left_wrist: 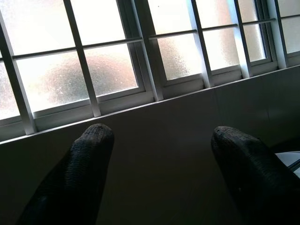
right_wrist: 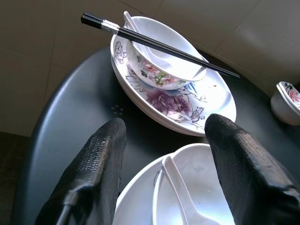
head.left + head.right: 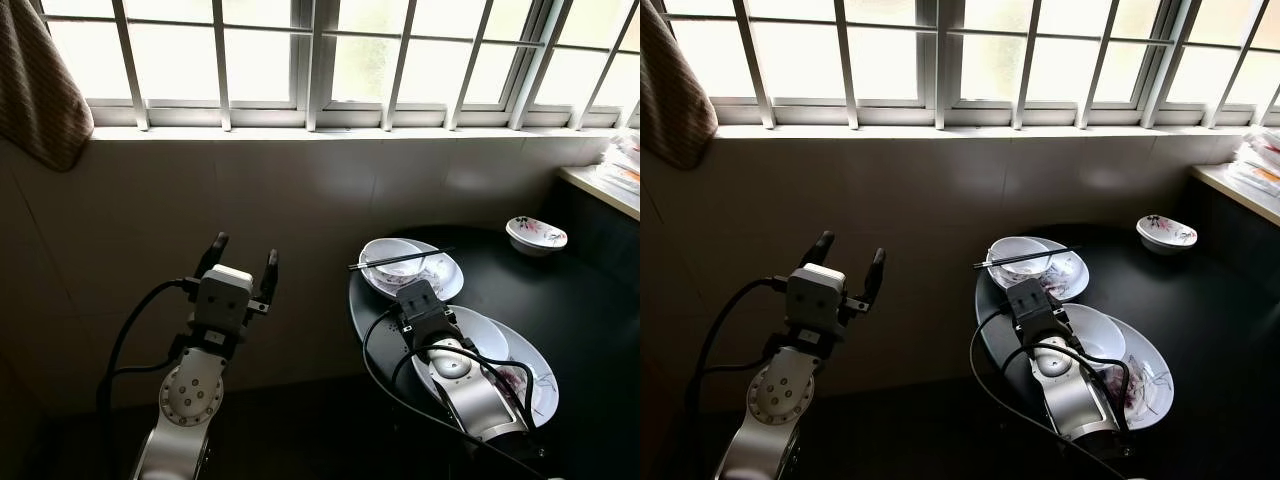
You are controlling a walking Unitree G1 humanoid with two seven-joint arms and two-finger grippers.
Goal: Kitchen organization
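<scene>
Right gripper (image 2: 164, 154) hangs spread and empty over the near bowl (image 2: 206, 164) and its spoon (image 2: 180, 197). Just beyond its fingertips, 2 chopsticks (image 2: 159, 45) balance across the floral bowl (image 2: 159, 65) — 1 careless nudge could roll them off. Left gripper (image 3: 240, 262) is raised toward the window (image 1: 108, 70), spread, holding nothing.

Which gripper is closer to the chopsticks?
Right. The right gripper hovers open over the table just short of the chopsticks; the left gripper is raised off the table's side, facing the wall.

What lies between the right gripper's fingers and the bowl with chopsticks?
In the right wrist view, between the right gripper and the bowl: bare table, then the floral plate.
</scene>
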